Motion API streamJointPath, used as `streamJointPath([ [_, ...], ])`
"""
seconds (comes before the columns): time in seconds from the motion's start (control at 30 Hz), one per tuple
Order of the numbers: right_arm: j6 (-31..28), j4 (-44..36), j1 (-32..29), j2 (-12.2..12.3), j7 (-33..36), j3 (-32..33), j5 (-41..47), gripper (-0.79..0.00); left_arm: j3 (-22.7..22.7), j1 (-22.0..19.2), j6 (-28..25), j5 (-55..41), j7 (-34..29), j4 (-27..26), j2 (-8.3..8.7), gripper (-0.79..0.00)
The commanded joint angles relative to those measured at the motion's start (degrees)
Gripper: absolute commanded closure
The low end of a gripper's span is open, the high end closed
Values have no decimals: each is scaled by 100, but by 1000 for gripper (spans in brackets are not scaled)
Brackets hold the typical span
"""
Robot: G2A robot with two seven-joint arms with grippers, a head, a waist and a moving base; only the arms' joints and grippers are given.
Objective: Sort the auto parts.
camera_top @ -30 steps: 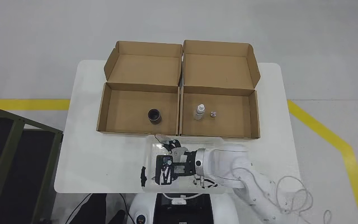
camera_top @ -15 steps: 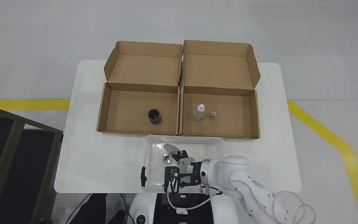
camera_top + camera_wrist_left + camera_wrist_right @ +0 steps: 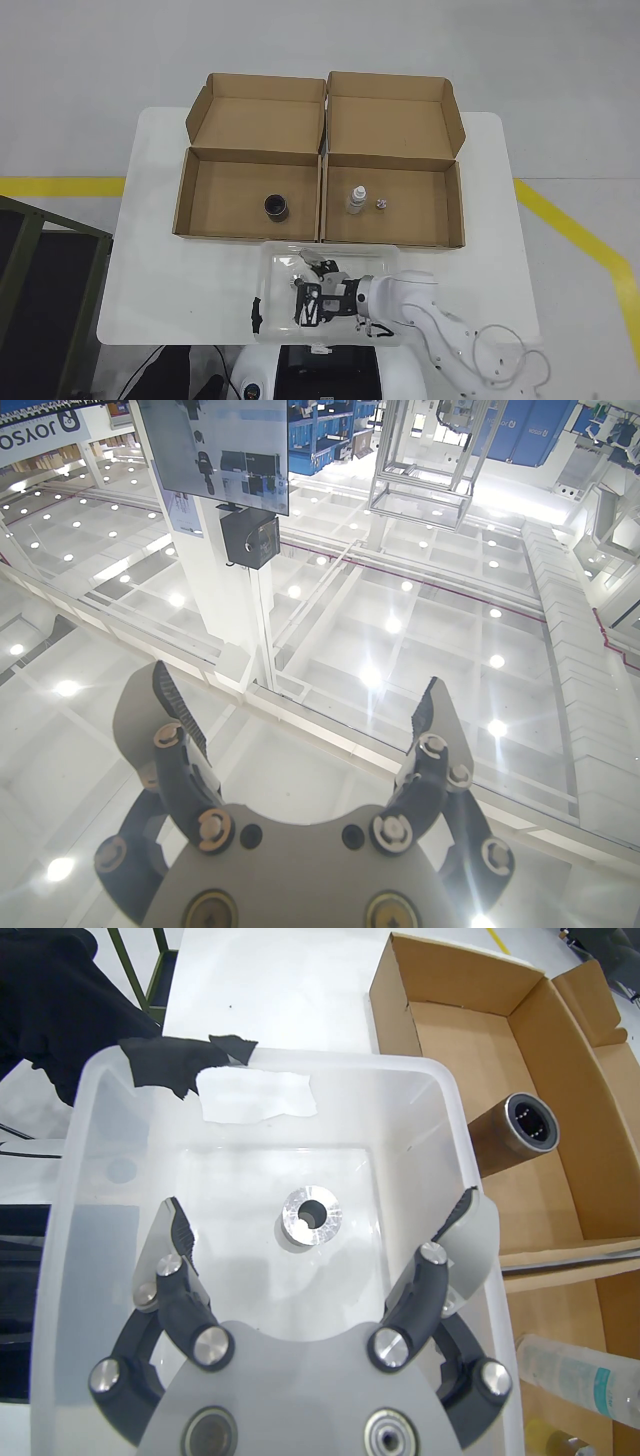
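Above the metal ring (image 3: pixel 311 1222) in the clear bin (image 3: pixel 64 1208), right hand (image 3: pixel 321 1200) released, empty; white label (image 3: pixel 255 1095) on its wall

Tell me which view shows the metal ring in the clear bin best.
Right wrist view: the metal ring lies flat on the floor of the clear bin, hole up, before the open right gripper. Top view: the arm overhangs the bin; ring too small to tell. Left wrist view faces the ceiling.
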Motion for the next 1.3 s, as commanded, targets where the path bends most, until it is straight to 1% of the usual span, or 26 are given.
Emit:
streamJointPath([
  [0.0, 32, 104, 51, -11, 18, -44, -1, -785, 0, 0, 0, 0, 0, 0, 0, -785],
  [0.23, 57, 411, 191, -36, 37, -134, 58, -785, 0, 0, 0, 0, 0, 0, 0, -785],
  [0.43, 62, 516, 250, -45, 32, -196, 87, -782, 0, 0, 0, 0, 0, 0, 0, -785],
  [0.47, 66, 528, 258, -47, 30, -206, 90, -742, 0, 0, 0, 0, 0, 0, 0, -785],
  [0.63, 109, 651, 307, -62, 33, -263, 130, -631, 0, 0, 0, 0, 0, 0, 0, -785],
  [0.77, 140, 732, 367, -80, 30, -305, 194, -474, 0, 0, 0, 0, 0, 0, 0, -785],
  [0.9, 154, 777, 404, -91, 33, -339, 241, -388, 0, 0, 0, 0, 0, 0, 0, -785],
  [1.0, 159, 797, 420, -95, 40, -354, 271, -363, 0, 0, 0, 0, 0, 0, 0, -785],
  [1.13, 106, 814, 425, -99, -17, -360, 421, -289, 0, 0, 0, 0, 0, 0, 0, -785],
  [1.17, 89, 795, 426, -97, -8, -363, 433, -268, 0, 0, 0, 0, 0, 0, 0, -785],
  [1.27, 64, 745, 408, -92, 16, -357, 501, -157, 0, 0, 0, 0, 0, 0, 0, -785],
])
